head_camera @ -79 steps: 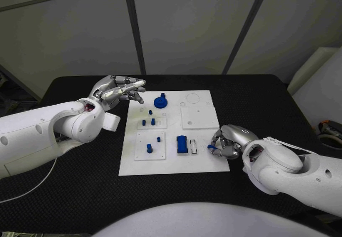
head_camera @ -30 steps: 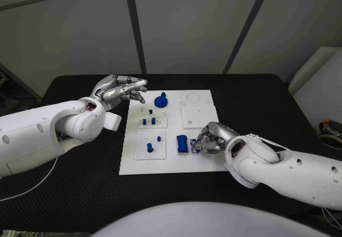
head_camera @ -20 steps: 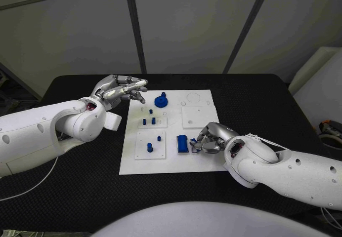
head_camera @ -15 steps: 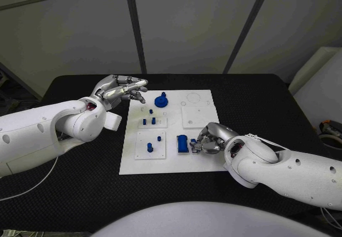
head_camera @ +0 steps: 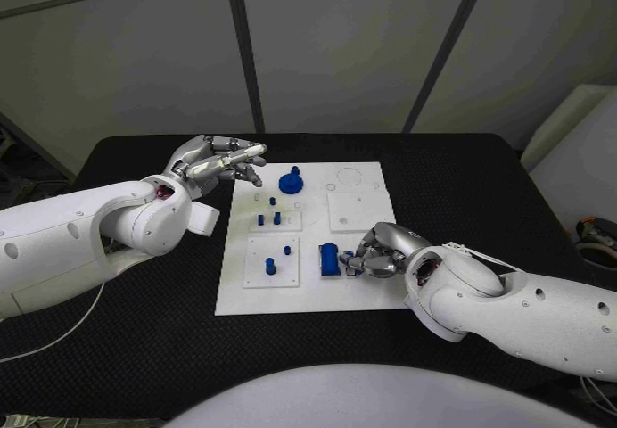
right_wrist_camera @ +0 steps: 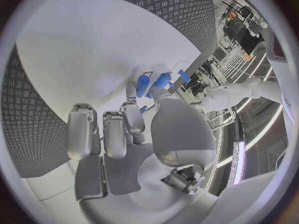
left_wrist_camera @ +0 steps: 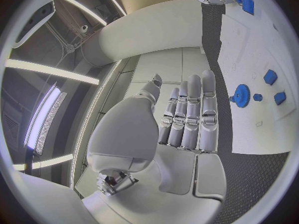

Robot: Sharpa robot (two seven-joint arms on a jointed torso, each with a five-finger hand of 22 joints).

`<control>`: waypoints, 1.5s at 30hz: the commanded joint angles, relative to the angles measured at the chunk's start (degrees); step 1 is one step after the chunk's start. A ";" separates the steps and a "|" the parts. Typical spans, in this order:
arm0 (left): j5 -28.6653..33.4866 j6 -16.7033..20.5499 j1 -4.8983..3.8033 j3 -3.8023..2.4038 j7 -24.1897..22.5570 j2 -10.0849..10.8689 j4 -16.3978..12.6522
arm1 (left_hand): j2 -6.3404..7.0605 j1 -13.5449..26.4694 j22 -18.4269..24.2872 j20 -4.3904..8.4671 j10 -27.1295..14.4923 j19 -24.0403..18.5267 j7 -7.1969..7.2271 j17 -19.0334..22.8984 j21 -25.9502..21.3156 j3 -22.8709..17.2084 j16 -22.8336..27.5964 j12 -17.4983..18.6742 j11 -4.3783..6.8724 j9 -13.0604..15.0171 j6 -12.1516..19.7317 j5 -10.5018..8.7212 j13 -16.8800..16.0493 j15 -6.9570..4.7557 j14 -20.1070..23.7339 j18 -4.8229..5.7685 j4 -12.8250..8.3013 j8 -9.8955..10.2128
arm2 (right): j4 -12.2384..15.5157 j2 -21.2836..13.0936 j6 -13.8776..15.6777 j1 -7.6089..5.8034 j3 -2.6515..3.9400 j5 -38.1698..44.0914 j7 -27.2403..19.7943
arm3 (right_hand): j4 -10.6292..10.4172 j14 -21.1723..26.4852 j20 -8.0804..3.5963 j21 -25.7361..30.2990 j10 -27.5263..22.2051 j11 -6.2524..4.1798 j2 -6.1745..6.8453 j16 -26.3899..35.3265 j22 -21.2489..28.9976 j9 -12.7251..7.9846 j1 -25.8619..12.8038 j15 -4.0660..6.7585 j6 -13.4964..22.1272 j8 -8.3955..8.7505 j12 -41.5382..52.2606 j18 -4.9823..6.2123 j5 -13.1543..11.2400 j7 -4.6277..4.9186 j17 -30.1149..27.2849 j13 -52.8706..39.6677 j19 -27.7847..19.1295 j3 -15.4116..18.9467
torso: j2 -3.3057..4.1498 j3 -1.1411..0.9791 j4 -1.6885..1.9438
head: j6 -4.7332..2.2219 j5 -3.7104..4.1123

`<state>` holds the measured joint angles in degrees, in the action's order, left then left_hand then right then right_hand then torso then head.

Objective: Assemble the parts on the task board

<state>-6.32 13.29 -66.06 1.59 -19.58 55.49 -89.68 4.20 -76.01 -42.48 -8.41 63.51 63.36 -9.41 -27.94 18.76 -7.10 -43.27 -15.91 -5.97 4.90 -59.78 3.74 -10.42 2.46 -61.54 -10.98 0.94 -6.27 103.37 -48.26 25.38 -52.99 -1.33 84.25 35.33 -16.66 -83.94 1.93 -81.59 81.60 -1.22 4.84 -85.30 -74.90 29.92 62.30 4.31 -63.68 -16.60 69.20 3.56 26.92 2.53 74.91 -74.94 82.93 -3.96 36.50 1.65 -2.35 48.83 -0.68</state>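
Head view: the white task board [head_camera: 366,299] lies in the middle of the frame on the black table [head_camera: 489,178]. The right hand [head_camera: 383,251] comes in from the lower right and sits at the board's right-of-centre, its fingers curled in beside a blue block [head_camera: 329,259] that stands in the board. A smaller blue piece [head_camera: 349,259] shows at the fingertips, touching or just beside the block — the fingers hide most of it, so I cannot tell whether the hand pinches it or only presses on it. The right wrist view shows the blue piece [right_wrist_camera: 163,79] past the curled fingers [right_wrist_camera: 114,133], yet the thumb covers the contact there too.

The left hand [head_camera: 216,162] hovers at the upper left, off the board's left edge, holding nothing; its fingers lie straight and side by side in the left wrist view [left_wrist_camera: 190,115].

Elsewhere on the board a blue gear [head_camera: 291,185] stands near the top, small pegs [head_camera: 267,218] stand below it, and another peg [head_camera: 269,266] sits lower left. Their seating is too small to judge.
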 commanded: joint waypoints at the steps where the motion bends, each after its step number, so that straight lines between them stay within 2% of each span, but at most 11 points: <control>1: 0.04 -0.68 -0.07 -0.04 -0.09 -0.01 -0.05 | -0.20 -0.39 0.07 -0.04 -0.27 0.24 -0.19 0.02 -0.39 0.28 0.39 -0.22 0.01 0.09 0.26 0.12 -0.09 -0.04 -0.37 0.55 0.08 0.04 | 0.60 0.10 -0.22 -0.05 0.00 0.55 -1.06 | -0.06 -4.78 0.06 -0.29 0.40 -0.11 -0.09 -0.25 -7.41 0.08 -0.89 0.35 0.05 -0.27 0.31 -1.13 -0.42 0.12 9.22 -1.42 0.29 0.57 | -0.02 0.00 -0.03 | -0.12 0.09; 12: 0.04 -0.71 -0.07 -0.04 0.04 -0.04 0.02 | -0.31 -0.48 0.12 -0.04 -0.29 0.28 -0.21 0.02 -0.46 0.38 0.41 -0.21 0.00 0.09 0.26 0.12 -0.09 -0.03 -0.35 0.56 0.09 0.04 | 0.82 -0.27 -0.30 -0.05 -0.01 1.04 -0.93 | -0.05 -4.81 0.04 -0.38 0.53 -0.15 -0.83 -0.34 -7.52 0.11 -1.69 0.37 -0.01 -0.38 0.58 -1.16 -0.92 0.05 9.35 -1.66 0.37 1.61 | -0.01 0.02 0.01 | -0.22 0.17; 17: 0.04 -0.73 -0.07 -0.04 0.04 -0.02 -0.01 | -0.31 -0.48 0.12 -0.04 -0.29 0.28 -0.21 0.02 -0.46 0.38 0.41 -0.21 0.00 0.09 0.26 0.12 -0.09 -0.03 -0.35 0.56 0.09 0.04 | 0.80 -0.38 -0.43 -0.05 -0.01 1.20 -0.73 | 0.29 -4.87 -0.10 -0.63 0.77 -0.36 -2.37 -0.56 -7.80 0.14 0.16 0.55 -0.07 -0.52 1.01 -1.23 3.54 -0.15 9.64 -2.04 0.61 1.51 | 0.05 0.00 0.00 | -0.25 0.18; 27: 0.04 -0.70 -0.07 -0.04 0.07 -0.02 0.03 | -0.37 -0.54 0.14 -0.04 -0.31 0.29 -0.21 0.02 -0.48 0.40 0.42 -0.21 0.00 0.09 0.26 0.13 -0.09 -0.03 -0.34 0.56 0.08 0.03 | 1.09 -0.36 -0.66 -0.04 -0.01 1.51 -0.95 | 0.65 -5.06 -0.24 -1.29 1.49 -0.59 -3.03 -1.17 -8.45 0.28 2.26 0.72 -0.46 -0.88 2.48 -1.43 4.92 -0.43 10.43 -3.07 1.17 1.49 | 0.04 -0.04 0.01 | -0.08 0.27; 35: 0.04 -0.71 -0.07 -0.04 0.10 -0.04 0.09 | -0.37 -0.54 0.14 -0.04 -0.31 0.29 -0.21 0.02 -0.48 0.40 0.42 -0.21 0.00 0.09 0.26 0.13 -0.09 -0.03 -0.34 0.56 0.08 0.03 | 1.31 -1.01 -0.33 -0.04 -0.02 1.54 -1.19 | 0.26 -5.06 -0.29 -1.38 1.53 -0.58 -2.93 -1.19 -8.54 0.29 2.15 0.75 -0.52 -0.95 2.45 -1.45 4.74 -0.38 10.45 -3.08 1.24 2.00 | 0.02 0.00 0.03 | -0.01 0.36; 41: 0.04 -0.69 -0.07 -0.03 0.07 0.00 0.06 | -0.48 -0.72 0.17 -0.03 -0.33 0.32 -0.20 0.02 -0.53 0.43 0.45 -0.21 0.01 0.09 0.27 0.14 -0.09 -0.04 -0.33 0.56 0.04 0.03 | 1.92 -2.60 0.32 -0.04 -0.05 0.63 -4.25 | 0.40 -5.06 -0.31 -1.38 1.43 -0.56 -2.63 -1.21 -8.57 0.30 2.53 0.73 -0.41 -1.00 2.13 -1.46 2.47 -0.38 10.47 -2.96 1.24 2.90 | 0.01 0.01 0.04 | -0.06 0.34; 43: 0.04 -0.68 -0.07 -0.03 0.06 0.02 0.05 | -0.48 -0.72 0.17 -0.03 -0.33 0.32 -0.20 0.02 -0.53 0.43 0.45 -0.21 0.01 0.09 0.27 0.14 -0.09 -0.04 -0.33 0.56 0.04 0.03 | 2.20 -3.12 0.30 -0.04 -0.06 0.22 -5.56 | 1.04 -5.03 -0.32 -1.32 1.29 -0.52 -2.11 -1.14 -8.54 0.33 3.98 0.74 -0.25 -1.03 1.83 -1.44 -0.62 -0.38 10.39 -2.84 1.19 3.39 | 0.01 0.02 0.03 | -0.07 0.29; 45: 0.04 -0.68 -0.07 -0.03 0.04 0.04 0.05 | -0.48 -0.72 0.17 -0.03 -0.33 0.32 -0.20 0.02 -0.53 0.43 0.45 -0.21 0.01 0.09 0.27 0.14 -0.09 -0.04 -0.33 0.56 0.04 0.03 | 2.54 -3.67 0.26 -0.04 -0.07 -0.11 -6.80 | 2.28 -4.97 -0.29 -1.05 1.04 -0.44 -0.96 -0.96 -8.33 0.38 6.00 0.71 -0.10 -1.09 1.31 -1.37 -5.60 -0.32 10.16 -2.57 0.96 4.09 | 0.04 0.00 -0.04 | -0.06 0.27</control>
<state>-6.32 13.20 -66.06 1.59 -19.33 55.50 -89.57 3.59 -76.62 -42.36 -8.41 63.51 63.36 -9.41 -27.94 18.32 -7.11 -43.05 -15.91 -5.97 4.90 -59.78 3.74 -10.41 2.46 -61.54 -10.98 0.94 -6.27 105.57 -51.78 25.21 -52.97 -1.38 84.98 32.47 -14.82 -83.94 1.74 -82.66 82.73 -1.96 3.64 -86.17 -74.90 30.24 67.75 4.73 -64.08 -17.31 70.68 2.64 22.69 2.25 74.94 -74.93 83.57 0.08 36.53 1.64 -2.32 48.81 -0.35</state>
